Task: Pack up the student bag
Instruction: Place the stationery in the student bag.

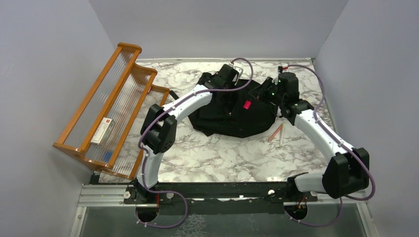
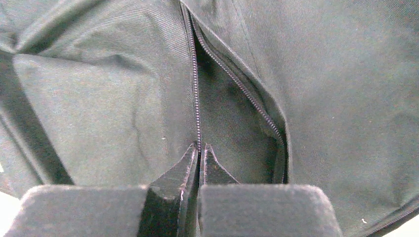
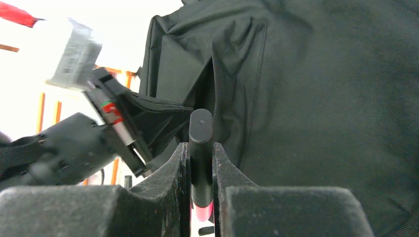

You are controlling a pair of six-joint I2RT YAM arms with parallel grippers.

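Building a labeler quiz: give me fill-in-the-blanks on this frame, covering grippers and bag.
1. The right gripper clamps a black pen whose lower end is ____.
2. The left gripper is shut on the student bag's ____ edge.
3. The wooden rack stands on the ____ arm's side.
Missing: pink; zipper; left.
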